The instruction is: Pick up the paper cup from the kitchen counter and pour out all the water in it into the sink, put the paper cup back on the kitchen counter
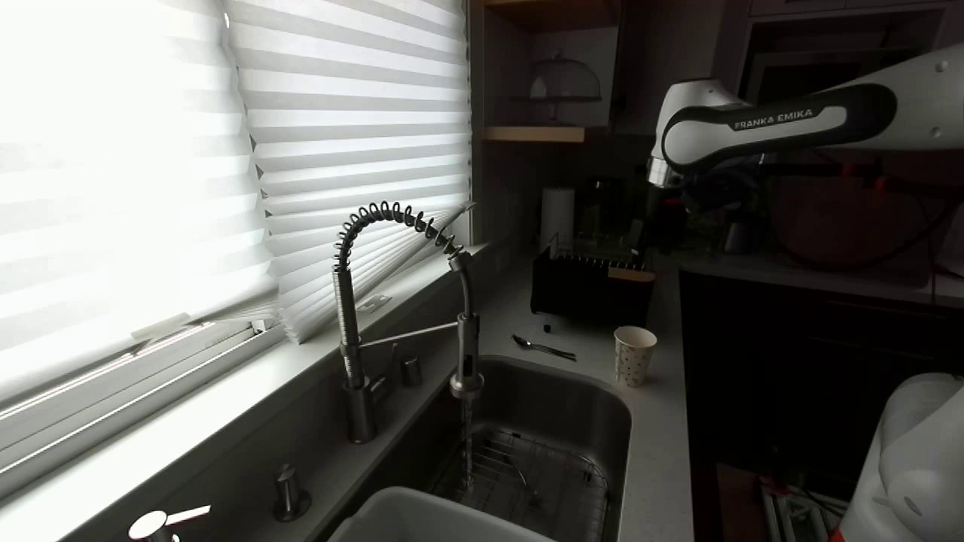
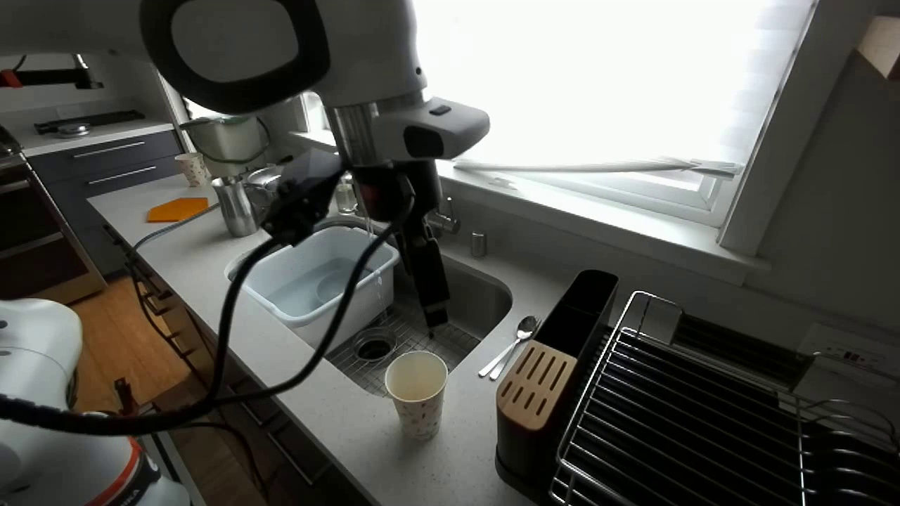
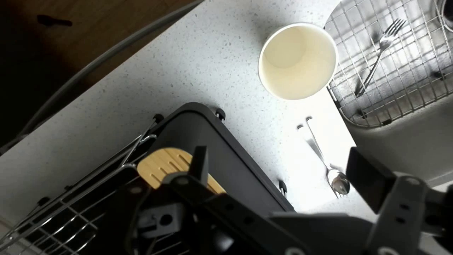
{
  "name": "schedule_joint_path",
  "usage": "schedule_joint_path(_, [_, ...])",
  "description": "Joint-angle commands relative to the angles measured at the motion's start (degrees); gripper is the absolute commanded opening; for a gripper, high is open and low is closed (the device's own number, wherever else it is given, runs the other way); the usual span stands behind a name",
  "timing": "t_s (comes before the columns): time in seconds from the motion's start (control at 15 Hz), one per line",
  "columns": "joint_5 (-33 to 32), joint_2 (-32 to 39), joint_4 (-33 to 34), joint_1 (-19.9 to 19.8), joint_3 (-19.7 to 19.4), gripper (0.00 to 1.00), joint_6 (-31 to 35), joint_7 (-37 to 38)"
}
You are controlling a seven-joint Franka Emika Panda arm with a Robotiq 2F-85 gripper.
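The end effector (image 3: 283,171) is spread wide, holding nothing, and the paper cup (image 3: 298,62) stands upright on the tabletop (image 3: 219,67), lower down and out ahead of it, not touching. Looks like thin paper, so I'd bet it's light but crumples easily, sloshy if it's full; I'd pinch gently around mid-wall, below the rim.

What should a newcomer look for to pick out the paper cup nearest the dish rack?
Find the sink, then the kitchen counter between it and the black dish rack. The paper cup stands upright there, cream-white with speckles. Unlike the similar cup beyond the sink's opposite end, it has a spoon lying close by.
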Motion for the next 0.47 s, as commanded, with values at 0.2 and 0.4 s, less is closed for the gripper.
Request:
schedule_joint_path(0.2, [-3.1,-4.5,0.7,0.6,1.9,1.00,-1.8,0.1])
schedule_joint_path(0.4, [-3.1,-5.2,0.7,0.7,2.1,1.00,-1.8,0.1])
